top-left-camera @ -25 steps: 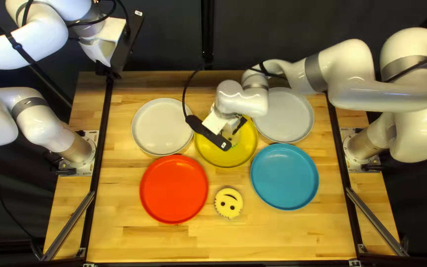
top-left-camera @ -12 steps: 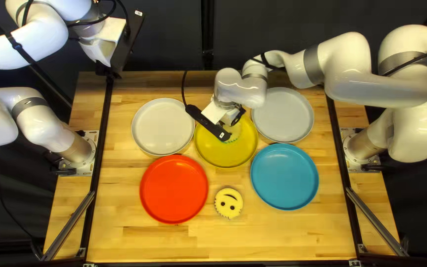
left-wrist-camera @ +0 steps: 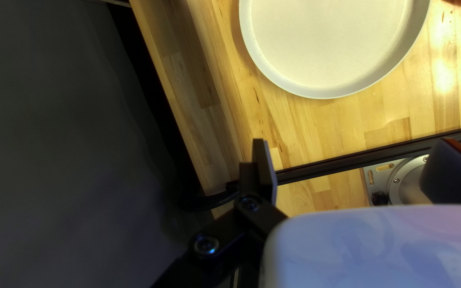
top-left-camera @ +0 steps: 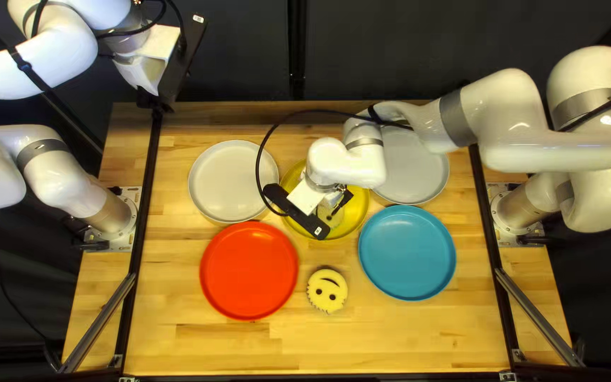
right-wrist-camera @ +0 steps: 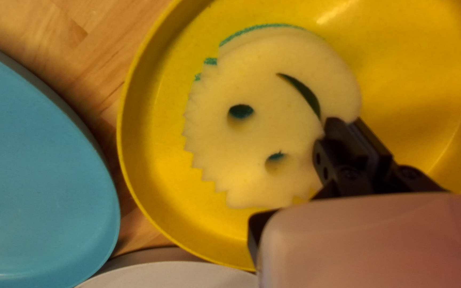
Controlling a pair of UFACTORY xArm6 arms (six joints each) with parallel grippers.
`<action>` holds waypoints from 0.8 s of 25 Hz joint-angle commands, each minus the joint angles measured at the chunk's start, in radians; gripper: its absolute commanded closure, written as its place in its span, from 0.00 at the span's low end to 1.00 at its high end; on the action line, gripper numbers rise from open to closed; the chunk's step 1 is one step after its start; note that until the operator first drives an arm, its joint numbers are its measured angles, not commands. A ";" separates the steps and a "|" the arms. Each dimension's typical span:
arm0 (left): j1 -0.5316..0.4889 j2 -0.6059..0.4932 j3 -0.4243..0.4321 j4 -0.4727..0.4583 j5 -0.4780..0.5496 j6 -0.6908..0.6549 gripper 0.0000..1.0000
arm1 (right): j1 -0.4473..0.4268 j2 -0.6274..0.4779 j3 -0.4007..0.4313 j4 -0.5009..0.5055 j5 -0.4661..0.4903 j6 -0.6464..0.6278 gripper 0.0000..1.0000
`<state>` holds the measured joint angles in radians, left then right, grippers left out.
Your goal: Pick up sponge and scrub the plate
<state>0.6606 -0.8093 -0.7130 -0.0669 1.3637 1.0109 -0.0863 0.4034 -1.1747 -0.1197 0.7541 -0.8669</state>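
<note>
Well, the right pincer (top-left-camera: 343, 200) is working low inside the yellow plate (right-wrist-camera: 158, 109); in its wrist view, this pincer (right-wrist-camera: 342, 122) is clenching the edge of the sponge (right-wrist-camera: 281, 133), close to the cut-out smile. The sponge is reaching out ahead of the fingers, over the plate's inner face, its green underside peeking out along the far edge. Whether it is touching the plate, I cannot tell.

Just beside that pincer's plate, the grey plate (top-left-camera: 419, 166) is lying on the right base's side, partly under the right arm (top-left-camera: 503, 138), and the white plate (top-left-camera: 228, 180) is lying on the left base's side. Nearer the tabletop's (top-left-camera: 390, 343) near edge than the pincer, the red plate (top-left-camera: 249, 271) and the blue plate (top-left-camera: 407, 252) are flanking a second sponge (top-left-camera: 327, 291), smile showing.

Well apart, the left pincer (top-left-camera: 153, 102) is hanging raised by the far left corner; in its wrist view, this pincer (left-wrist-camera: 354, 141) is released, its fingers standing wide apart, with the white plate lying ahead.
</note>
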 commanded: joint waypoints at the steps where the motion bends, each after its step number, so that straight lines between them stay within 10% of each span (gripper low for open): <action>1: 0.000 0.000 0.000 0.000 0.000 0.000 0.00 | -0.071 0.025 -0.056 0.040 0.036 -0.077 1.00; 8: 0.000 0.000 0.000 0.000 0.000 0.000 0.00 | -0.120 0.072 -0.138 0.080 0.089 -0.129 1.00; 20: 0.000 0.000 0.000 0.000 0.000 0.000 0.00 | 0.043 0.102 -0.165 0.030 0.059 0.006 1.00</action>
<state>0.6606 -0.8093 -0.7130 -0.0669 1.3637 1.0109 -0.0652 0.4962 -1.3259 -0.0760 0.8171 -0.8824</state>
